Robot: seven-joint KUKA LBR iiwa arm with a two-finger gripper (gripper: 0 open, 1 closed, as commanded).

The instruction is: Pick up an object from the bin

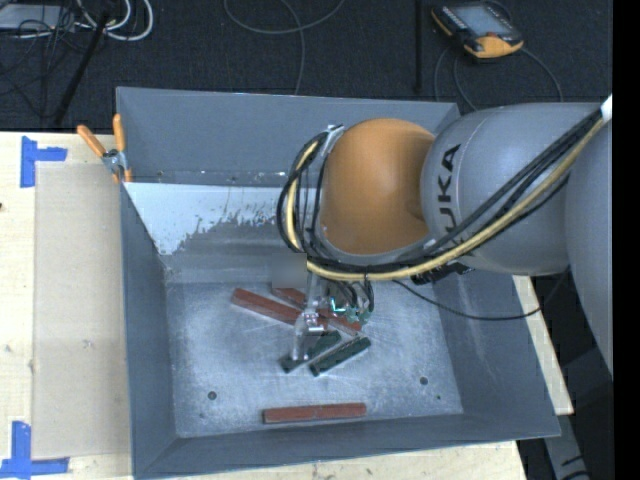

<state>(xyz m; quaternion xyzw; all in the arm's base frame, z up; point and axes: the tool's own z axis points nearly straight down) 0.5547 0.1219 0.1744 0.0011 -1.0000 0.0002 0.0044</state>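
Note:
My gripper (318,323) hangs below the orange cover, low over the middle of the bin. Right under it lie two dark green-black bars (340,356), side by side and slanted, with their upper ends to the right of the gripper's tip. I cannot tell whether it touches them. Just left of the gripper a reddish-brown bar (264,306) lies at a slant on the bin floor. A second, shorter brown bar (290,295) sits behind it, partly hidden by the gripper.
Another reddish-brown bar (314,413) lies flat near the front wall of the bin, apart from the others. The arm and its cables cover the right rear part of the bin.

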